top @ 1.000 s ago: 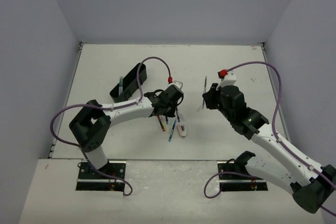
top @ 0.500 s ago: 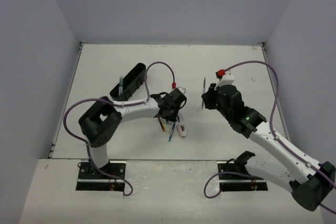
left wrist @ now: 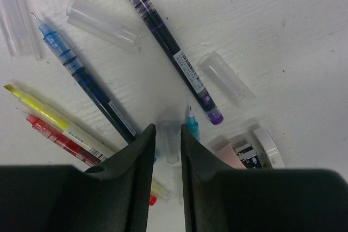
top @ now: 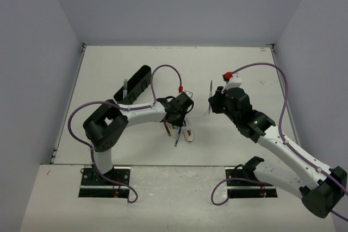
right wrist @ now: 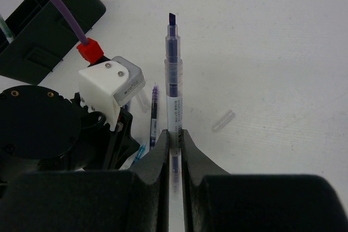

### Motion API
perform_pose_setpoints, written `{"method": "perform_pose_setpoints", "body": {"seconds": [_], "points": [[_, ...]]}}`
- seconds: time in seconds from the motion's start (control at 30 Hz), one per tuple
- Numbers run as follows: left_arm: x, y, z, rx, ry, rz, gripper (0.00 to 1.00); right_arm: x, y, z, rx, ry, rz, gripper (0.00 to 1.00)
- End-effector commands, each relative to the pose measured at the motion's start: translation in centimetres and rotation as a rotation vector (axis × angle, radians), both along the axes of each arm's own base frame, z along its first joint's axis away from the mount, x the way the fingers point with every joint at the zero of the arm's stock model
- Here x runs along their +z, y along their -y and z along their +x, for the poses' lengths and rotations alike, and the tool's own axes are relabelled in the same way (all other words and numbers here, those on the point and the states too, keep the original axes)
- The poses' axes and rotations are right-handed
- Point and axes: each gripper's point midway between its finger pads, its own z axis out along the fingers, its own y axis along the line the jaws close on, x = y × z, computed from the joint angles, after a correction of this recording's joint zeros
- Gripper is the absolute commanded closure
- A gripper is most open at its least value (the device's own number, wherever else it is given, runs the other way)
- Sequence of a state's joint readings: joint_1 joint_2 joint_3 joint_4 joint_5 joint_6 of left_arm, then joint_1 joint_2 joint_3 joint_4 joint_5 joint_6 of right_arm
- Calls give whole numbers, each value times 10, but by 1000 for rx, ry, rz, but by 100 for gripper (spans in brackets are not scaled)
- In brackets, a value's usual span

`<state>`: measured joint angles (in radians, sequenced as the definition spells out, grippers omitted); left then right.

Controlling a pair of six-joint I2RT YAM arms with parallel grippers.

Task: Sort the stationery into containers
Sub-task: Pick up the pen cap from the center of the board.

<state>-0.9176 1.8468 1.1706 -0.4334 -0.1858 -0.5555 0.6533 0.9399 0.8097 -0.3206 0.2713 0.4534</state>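
Stationery lies scattered on the white bench (top: 244, 69) at centre frame: a purple pen (left wrist: 168, 47), a blue pen (left wrist: 81, 77), a yellow highlighter (left wrist: 38, 107) and a red pen (left wrist: 54, 134). The left hand (top: 174, 117) hangs low over them, its fingers narrowly apart either side of a clear plastic cap (left wrist: 170, 142); whether it grips cannot be told. Right of centre, the right hand (right wrist: 174, 134) is clamped on a clear-barrelled, purple-tipped marker (right wrist: 174, 80). The long black plastic organiser tray (top: 136, 82) sits upper left, a grey-green pen (top: 125, 86) standing in it.
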Motion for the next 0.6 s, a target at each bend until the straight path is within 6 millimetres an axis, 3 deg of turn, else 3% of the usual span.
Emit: {"method": "perform_pose_setpoints", "body": {"seconds": [0.0, 0.27, 0.37, 0.47, 0.57], "points": [[-8, 4, 1, -32, 2, 5, 75, 12, -5, 7, 2, 33, 23, 100], [-14, 1, -1, -26, -6, 19, 98, 12, -5, 7, 4, 33, 24, 100], [-6, 1, 3, -20, 15, 14, 100, 12, -5, 6, 6, 33, 25, 100], [21, 2, 12, 2, 75, -11, 100, 14, -6, 5, 14, 39, 34, 100], [88, 3, 29, 48, 218, -103, 100, 23, -16, -1, 83, 74, 74, 100]]}}
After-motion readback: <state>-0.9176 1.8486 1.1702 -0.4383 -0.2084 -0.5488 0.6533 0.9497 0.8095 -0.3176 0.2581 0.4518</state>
